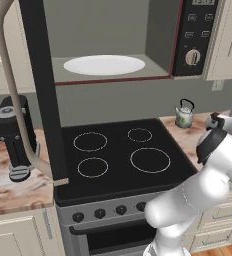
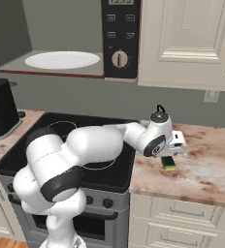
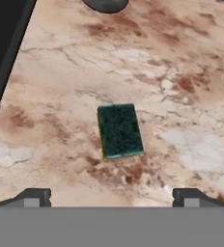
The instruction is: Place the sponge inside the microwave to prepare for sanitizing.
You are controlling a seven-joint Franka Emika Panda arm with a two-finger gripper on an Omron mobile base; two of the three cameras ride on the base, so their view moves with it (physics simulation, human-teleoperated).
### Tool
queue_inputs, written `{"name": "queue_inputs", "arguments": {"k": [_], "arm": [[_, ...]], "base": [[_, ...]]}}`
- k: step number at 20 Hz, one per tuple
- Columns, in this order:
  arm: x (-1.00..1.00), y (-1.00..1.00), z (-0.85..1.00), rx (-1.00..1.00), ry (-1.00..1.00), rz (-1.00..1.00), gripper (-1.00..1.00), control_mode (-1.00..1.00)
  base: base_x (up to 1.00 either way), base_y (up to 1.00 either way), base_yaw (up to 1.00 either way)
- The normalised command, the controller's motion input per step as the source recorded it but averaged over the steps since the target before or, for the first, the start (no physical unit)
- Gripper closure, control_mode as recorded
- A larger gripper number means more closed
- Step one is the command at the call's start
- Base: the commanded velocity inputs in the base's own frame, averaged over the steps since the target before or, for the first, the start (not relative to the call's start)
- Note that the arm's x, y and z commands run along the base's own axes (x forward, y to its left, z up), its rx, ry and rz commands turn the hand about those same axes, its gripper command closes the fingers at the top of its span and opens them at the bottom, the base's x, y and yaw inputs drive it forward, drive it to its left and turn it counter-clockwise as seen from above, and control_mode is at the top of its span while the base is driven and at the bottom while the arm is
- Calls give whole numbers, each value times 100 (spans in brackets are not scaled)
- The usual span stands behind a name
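hovering wide pincer (image 3: 111, 195) over sponge (image 3: 119, 130) on counter (image 3: 191, 96); kettle (image 1: 184, 113) nr stove (image 1: 118, 155), microwave (image 1: 195, 37) door open.

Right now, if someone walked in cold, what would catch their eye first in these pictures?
The microwave above the black stove, its door swung wide and a white plate inside. Next, the open gripper poised over the sponge, which lies green side up on the marbled counter right of the stove.
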Motion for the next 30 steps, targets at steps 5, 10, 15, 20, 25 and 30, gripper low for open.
{"name": "queue_inputs", "arguments": {"k": [5, 10, 15, 20, 25, 30], "arm": [[6, 0, -28, 0, 1, 0, -100, -100], [1, 0, -35, 0, 0, 0, -100, -100], [14, -10, -17, 0, 0, 0, -100, -100], [33, -8, -14, 0, 0, 0, -100, -100], [30, -14, -10, 0, 0, 0, -100, -100], [20, -33, -17, 0, 0, 0, -100, -100]], "base": [[0, 0, 0], [0, 0, 0], [0, 0, 0], [0, 0, 0], [0, 0, 0], [0, 0, 0]]}}
